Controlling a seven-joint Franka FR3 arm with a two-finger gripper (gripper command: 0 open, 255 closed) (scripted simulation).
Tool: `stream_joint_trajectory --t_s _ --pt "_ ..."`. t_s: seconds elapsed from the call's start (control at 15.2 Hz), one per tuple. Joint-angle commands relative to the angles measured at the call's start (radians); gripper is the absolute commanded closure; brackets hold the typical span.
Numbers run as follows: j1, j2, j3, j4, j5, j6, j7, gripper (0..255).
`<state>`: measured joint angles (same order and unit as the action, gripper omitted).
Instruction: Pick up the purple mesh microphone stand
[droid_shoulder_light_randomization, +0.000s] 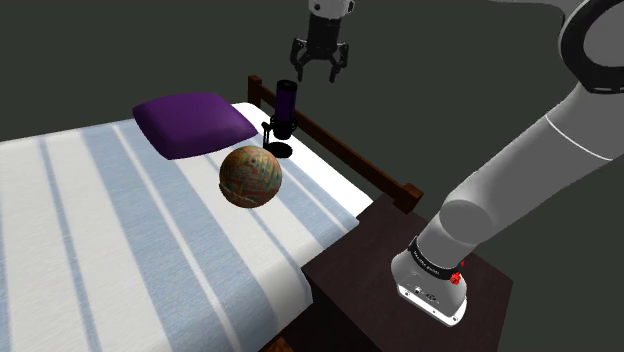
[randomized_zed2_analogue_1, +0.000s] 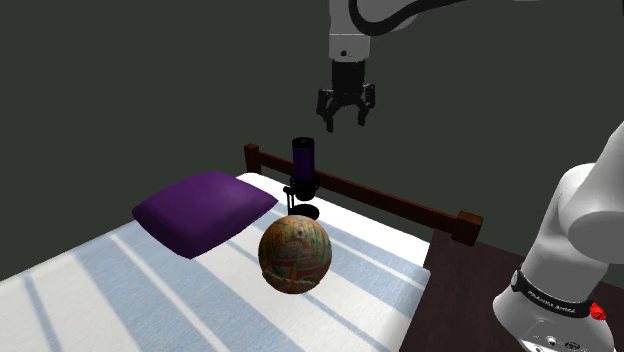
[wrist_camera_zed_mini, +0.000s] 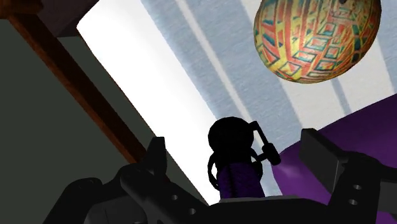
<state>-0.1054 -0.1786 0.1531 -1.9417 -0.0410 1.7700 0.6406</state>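
Gripper hovers above mic stand, fingers apart, nothing held. Mic stand upright on bed near headboard; in shoulder view, 1 o'clock from ball, 3 o'clock from pillow.

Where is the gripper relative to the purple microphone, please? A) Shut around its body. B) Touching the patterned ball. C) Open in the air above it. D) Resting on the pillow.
C: the gripper hangs open above the microphone, with a clear gap of air between the two.
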Motion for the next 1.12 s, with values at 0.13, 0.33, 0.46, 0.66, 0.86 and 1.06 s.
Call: stream_joint_trajectory --t_s 0.13,0.33,0.46,0.66,0.86,1.06 --pt "-0.011 0.162 0.009 0.133 -0.008 0.017 0.152 0" --pt "-0.015 0.284 0.003 0.25 -0.015 0.016 0.252 0" --pt "-0.016 0.366 -0.005 0.335 -0.018 0.01 0.315 0" --pt "-0.016 0.491 -0.023 0.474 -0.017 -0.008 0.401 0" --pt "-0.018 0.622 -0.044 0.632 -0.01 -0.038 0.48 0" --pt "-0.018 0.623 -0.045 0.606 -0.01 -0.011 0.482 0"
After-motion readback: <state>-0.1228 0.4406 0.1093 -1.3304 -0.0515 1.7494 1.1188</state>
